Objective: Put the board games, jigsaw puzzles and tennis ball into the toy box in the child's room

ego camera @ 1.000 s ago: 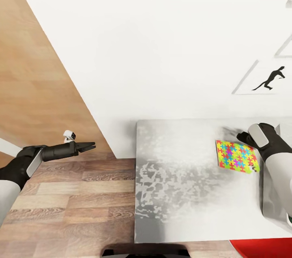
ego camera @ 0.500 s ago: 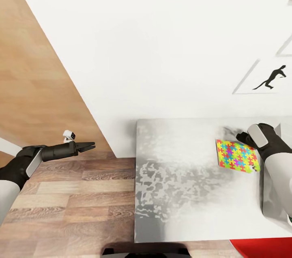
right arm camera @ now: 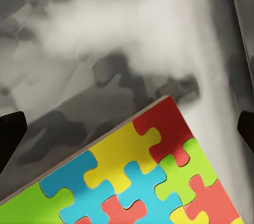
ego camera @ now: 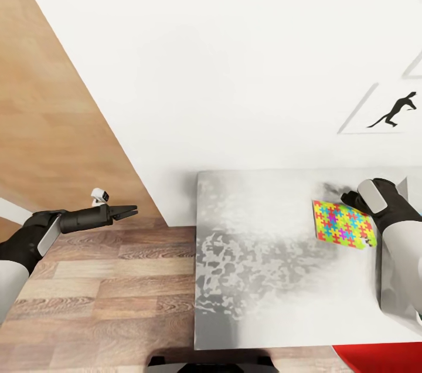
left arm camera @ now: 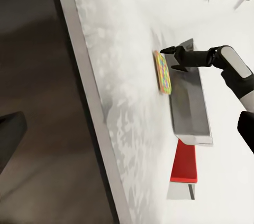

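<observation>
One jigsaw puzzle (ego camera: 343,224) lies flat on the pale grey surface (ego camera: 258,255). It is a thin box with a bright pattern of puzzle pieces. It sits near the far right part of the surface, just beside a raised grey edge.

The right hand (ego camera: 350,197) hangs just above the far corner of the puzzle. Its two fingers are spread wide, and the right wrist view shows a dark fingertip (right arm camera: 10,137) at each side with the puzzle corner between them. It holds nothing.

The left hand (ego camera: 128,210) is well apart from the puzzle, out over the wood floor (ego camera: 99,297). Its fingers are spread wide and hold nothing.

The step in hand looks like picking up the puzzle. The box is flat and thin, so a grab from above may slip. A good way is to lower the right hand until one finger goes past the edge, then squeeze on the edge slowly. The box should be lifted level so it does not tip out.
</observation>
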### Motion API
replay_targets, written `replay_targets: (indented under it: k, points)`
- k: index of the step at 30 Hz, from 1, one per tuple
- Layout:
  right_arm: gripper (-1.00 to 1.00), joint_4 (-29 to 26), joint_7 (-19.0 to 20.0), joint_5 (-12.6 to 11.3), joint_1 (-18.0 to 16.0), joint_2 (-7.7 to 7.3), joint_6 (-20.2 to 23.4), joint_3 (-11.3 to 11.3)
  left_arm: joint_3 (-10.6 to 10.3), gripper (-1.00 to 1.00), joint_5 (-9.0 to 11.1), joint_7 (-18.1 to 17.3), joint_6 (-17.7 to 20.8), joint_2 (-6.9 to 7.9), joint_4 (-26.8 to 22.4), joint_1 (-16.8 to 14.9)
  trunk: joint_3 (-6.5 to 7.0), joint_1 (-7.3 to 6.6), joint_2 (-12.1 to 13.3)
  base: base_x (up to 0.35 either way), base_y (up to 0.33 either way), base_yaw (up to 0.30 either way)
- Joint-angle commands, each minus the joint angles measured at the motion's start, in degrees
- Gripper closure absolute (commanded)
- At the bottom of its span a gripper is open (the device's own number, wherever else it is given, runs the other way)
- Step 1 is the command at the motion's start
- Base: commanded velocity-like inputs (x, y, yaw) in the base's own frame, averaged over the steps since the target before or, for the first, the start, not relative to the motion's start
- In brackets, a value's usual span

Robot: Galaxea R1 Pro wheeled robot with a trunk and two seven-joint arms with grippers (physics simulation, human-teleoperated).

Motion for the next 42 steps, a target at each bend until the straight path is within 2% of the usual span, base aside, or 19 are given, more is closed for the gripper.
replay_targets:
  k: [1,22,42]
  points:
    - [-1.0,-0.08,-0.47,-0.53,-0.03,-0.01,0.13,-0.01,-0.31,-1.0,0.38,-0.09,0.59,0.08,0.01,-0.05,-0.13,0.03,-0.1,0.0,0.0,0.0]
    - [-1.0,-0.07,-0.48,-0.53,0.06,0.08,0.13,-0.01,-0.31,-1.0,0.38,-0.1,0.65,0.08,0.01,-0.05,-0.42,0.03,-0.1,-0.088,0.035,0.0]
    - [-1.0,-0.07,-0.42,-0.53,0.1,0.13,0.13,0.05,-0.31,-1.0,0.38,-0.1,0.65,0.08,0.01,-0.05,-0.42,0.03,-0.1,-0.135,0.154,0.0]
